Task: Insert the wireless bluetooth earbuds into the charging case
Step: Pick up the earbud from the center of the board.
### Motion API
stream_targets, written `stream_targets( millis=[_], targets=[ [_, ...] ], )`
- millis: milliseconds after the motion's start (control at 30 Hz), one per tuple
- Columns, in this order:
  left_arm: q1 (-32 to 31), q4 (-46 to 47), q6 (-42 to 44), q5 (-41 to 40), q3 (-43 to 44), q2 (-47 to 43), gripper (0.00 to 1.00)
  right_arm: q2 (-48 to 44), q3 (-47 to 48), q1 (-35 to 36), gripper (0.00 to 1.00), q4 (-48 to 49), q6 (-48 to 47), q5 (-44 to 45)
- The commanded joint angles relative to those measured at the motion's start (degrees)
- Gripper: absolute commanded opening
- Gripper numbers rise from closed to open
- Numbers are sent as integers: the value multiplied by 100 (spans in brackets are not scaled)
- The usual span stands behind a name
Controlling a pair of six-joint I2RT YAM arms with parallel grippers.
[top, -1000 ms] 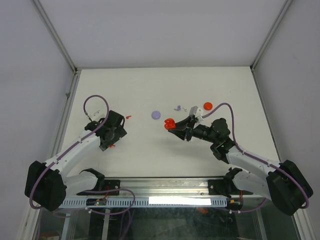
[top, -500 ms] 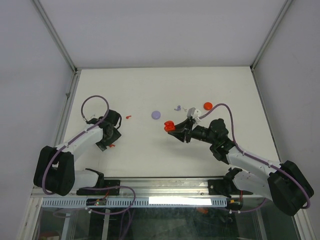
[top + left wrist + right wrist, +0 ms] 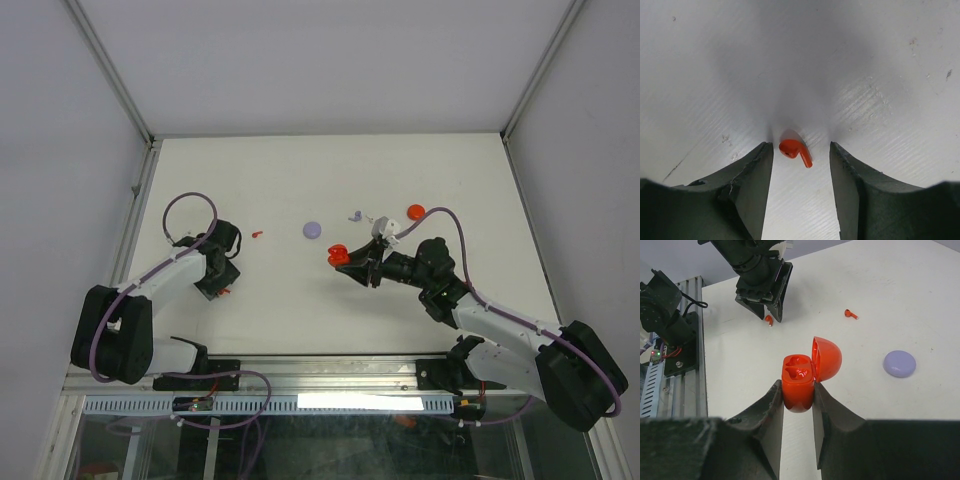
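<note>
Left hand [image 3: 801, 146] has its 2 fingers apart with the red earbud [image 3: 790, 148] flat on the desk [image 3: 865, 75] right between them, touching neither, stem slanting back toward the palm, while the right hand [image 3: 798, 386] is clamped on the open red case [image 3: 799, 374].

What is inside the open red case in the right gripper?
Two moulded wells in the red case, both apparently empty. Their bottoms are shadowed, and the lid turns its inside away.
</note>
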Motion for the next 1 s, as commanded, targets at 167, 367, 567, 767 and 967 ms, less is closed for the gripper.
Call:
stream_targets(
  millis=[167, 367, 567, 767, 967],
  targets=[
    [67, 44, -109, 51, -55, 35, 43, -70, 313, 64, 0, 99, -114, 127],
    [83, 124, -104, 110, -122, 15, 38, -79, 328, 86, 0, 51, -127, 144],
    [89, 291, 139, 362, -85, 21, 34, -88, 346, 95, 0, 23, -127, 158],
    [84, 447, 502, 617, 48, 54, 26, -97, 365, 105, 0, -22, -158, 182],
    [-2, 626, 776, 826, 150, 25, 22, -101, 372, 112, 0, -83, -196, 252]
  ],
)
